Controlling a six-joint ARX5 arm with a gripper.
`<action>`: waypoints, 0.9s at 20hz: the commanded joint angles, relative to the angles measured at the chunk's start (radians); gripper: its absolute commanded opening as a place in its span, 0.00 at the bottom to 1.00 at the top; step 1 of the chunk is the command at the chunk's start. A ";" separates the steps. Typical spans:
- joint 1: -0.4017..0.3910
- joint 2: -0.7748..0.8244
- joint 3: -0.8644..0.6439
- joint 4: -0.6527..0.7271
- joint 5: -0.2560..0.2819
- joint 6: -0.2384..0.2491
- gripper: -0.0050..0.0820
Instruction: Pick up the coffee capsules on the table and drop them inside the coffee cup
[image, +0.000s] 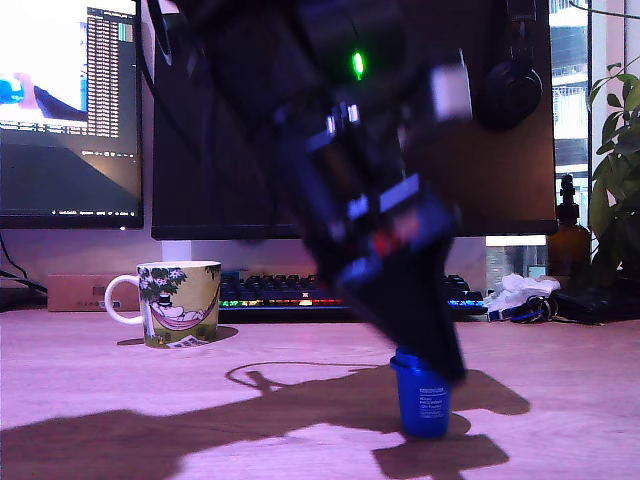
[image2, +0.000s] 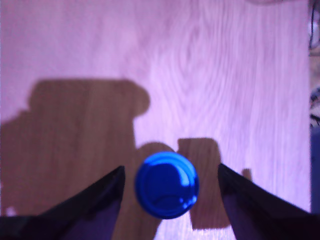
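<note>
Fingers: the fingers (image2: 170, 182) stand spread apart in the wrist view, one dark tip (image2: 107, 192) on each side of the blue capsule (image2: 166, 185), with bare wood showing in both gaps, so nothing is clamped yet.
Arm: in the exterior view the arm is a dark, blurred mass leaning down over the capsule; its lower end overlaps the capsule's top, and from that angle I cannot tell whether it touches.
Blue capsule: it stands on the worktop (image: 300, 380) toward the exterior view's right, white print facing the camera, well apart from the mug.
Coffee cup: the coffee cup (image: 180, 303) sits upright toward the exterior view's left, handle pointing to that view's left, in front of the keyboard (image: 270, 290).
Cup contents: the inside of the cup is hidden from this low angle, so whether any capsule is already in it cannot be said.
Other capsules: no grey capsule shows on the worktop in either view.
Progress: judged from this, the blue capsule is not yet grasped; closing on it, lifting, carrying it across to the cup and releasing it are all left to do.
Background: monitors (image: 65, 110) and a brown bottle (image: 568, 240) stand behind, clear of the work.
</note>
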 joint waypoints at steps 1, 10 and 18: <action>-0.009 0.045 0.013 -0.006 0.008 0.007 0.68; -0.016 0.054 0.028 0.018 0.008 0.008 0.67; -0.015 0.054 0.034 0.032 0.008 0.005 0.58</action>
